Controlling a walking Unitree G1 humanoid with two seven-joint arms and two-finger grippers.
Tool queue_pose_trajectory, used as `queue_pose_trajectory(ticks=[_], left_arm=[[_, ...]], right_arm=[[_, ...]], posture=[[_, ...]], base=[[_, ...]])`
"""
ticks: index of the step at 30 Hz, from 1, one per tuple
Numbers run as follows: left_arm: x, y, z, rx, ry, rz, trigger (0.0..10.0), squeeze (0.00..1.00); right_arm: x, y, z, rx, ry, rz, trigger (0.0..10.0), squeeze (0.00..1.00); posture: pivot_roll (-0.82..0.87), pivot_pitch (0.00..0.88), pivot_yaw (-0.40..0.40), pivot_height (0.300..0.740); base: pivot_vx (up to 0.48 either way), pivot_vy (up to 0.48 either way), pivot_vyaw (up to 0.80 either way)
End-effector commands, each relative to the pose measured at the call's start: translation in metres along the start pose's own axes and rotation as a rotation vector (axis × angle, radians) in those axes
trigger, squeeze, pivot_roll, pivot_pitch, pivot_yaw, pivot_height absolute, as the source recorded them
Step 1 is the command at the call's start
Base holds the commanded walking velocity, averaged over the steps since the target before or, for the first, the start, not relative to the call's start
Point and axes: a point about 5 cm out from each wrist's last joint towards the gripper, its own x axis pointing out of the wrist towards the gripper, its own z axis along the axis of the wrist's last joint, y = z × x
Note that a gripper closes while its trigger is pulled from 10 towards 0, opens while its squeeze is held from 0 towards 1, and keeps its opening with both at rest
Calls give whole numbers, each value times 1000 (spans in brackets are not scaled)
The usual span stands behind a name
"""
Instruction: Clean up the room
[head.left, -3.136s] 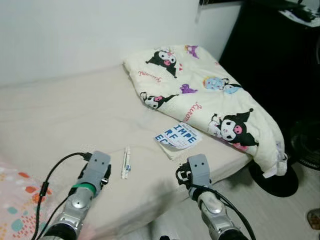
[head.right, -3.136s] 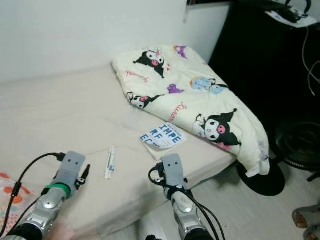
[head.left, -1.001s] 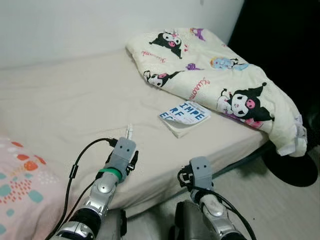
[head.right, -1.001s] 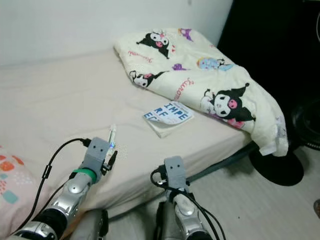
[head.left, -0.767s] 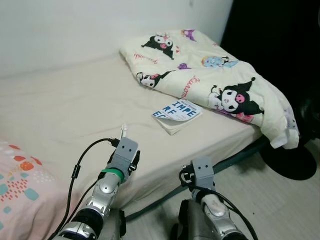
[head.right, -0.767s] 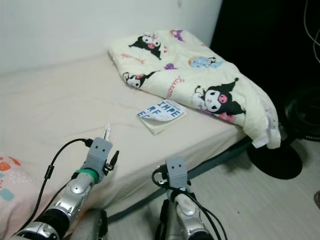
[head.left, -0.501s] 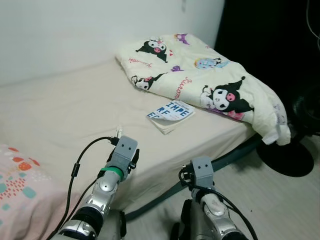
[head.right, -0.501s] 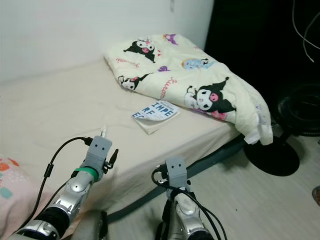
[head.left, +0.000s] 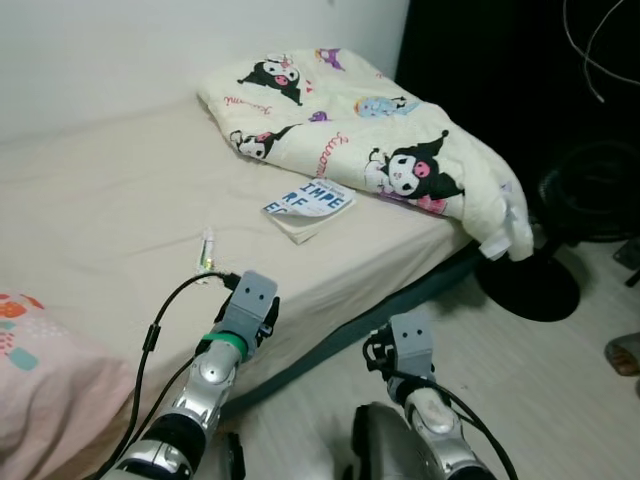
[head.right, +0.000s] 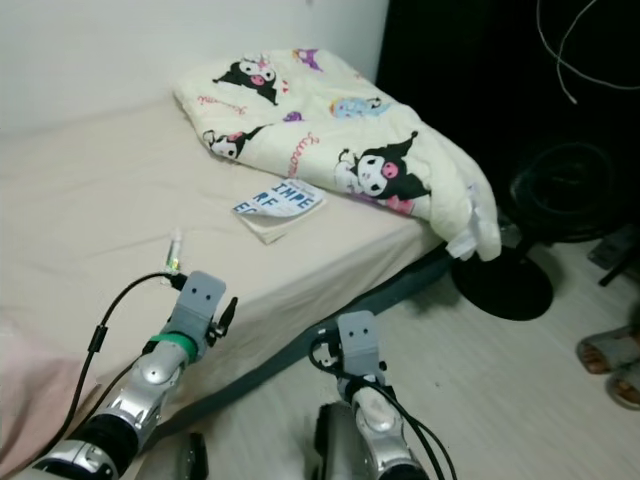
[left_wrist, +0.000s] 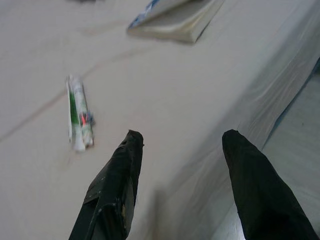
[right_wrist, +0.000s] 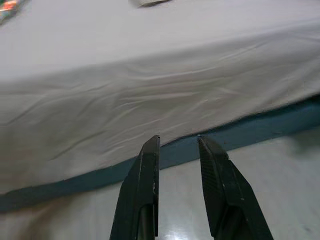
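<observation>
Pincer on your left arm (head.left: 262, 318) sits at lower centre-left of the left eye view, above the bed's near edge; from here you cannot tell how far its fingers are parted. Just above it in the frame lies a small tube (head.left: 207, 249) on the beige sheet of the bed (head.left: 110, 200). A book (head.left: 309, 203) with blue lettering rests near mid-frame, close to the cartoon-print blanket (head.left: 370, 140) bunched at upper centre and right, one corner hanging over the bed's edge. A pink patterned pillow (head.left: 40, 380) fills the lower left. Your right pincer (head.left: 400, 350) is at lower centre-right, over the pale floor (head.left: 570, 420) beside the bed. A dark fan base (head.left: 528, 285) stands on the floor at right.

In the left wrist view, your left pincer (left_wrist: 182, 142) is spread wide and holds nothing; the green-and-white tube (left_wrist: 79, 114) lies on the sheet at left of the frame, apart from the nearer fingertip (left_wrist: 131, 145). The book (left_wrist: 180, 17) is at the top.

In the right wrist view, your right pincer (right_wrist: 178, 147) is only narrowly parted and empty, pointing at the bed's wrinkled side sheet (right_wrist: 150, 90) and the dark frame strip (right_wrist: 280, 127) beneath it.
</observation>
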Motion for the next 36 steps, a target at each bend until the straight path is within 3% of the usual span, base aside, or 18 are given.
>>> queue_pose_trajectory(ticks=[1,10,13,16,21,24,29,36], left_arm=[[-1,0,-4,8,20,1,10000,0],[0,0,-2,-14,26,10,10000,0],[3,3,1,-48,28,43,10000,0],[12,13,12,-135,41,146,10000,0],[16,16,18,-170,47,169,10000,0],[23,19,29,-238,53,196,10000,0],[30,21,41,-289,61,224,10000,0],[30,20,40,-295,69,229,10000,0]], right_arm=[[0,-2,-1,9,9,-11,10000,0],[0,-2,0,10,6,-7,10000,0],[0,-2,0,9,2,-7,10000,0],[1,0,5,9,-26,-5,10000,0],[2,-1,8,9,-45,-10,10000,0],[4,-6,14,-4,-70,-34,10000,0],[4,-15,19,-22,-92,-74,10000,0],[0,-17,18,-22,-95,-71,10000,0]], posture=[[-11,1,60,605],[-11,6,61,605],[-13,9,61,605],[-23,30,57,605],[-27,43,55,605],[-31,55,53,605],[-52,86,50,580],[-57,105,49,550]], base=[[0,0,0],[0,0,0],[0,0,0],[0,0,0],[0,0,0],[0,0,0],[0,0,0],[0,0,0]])
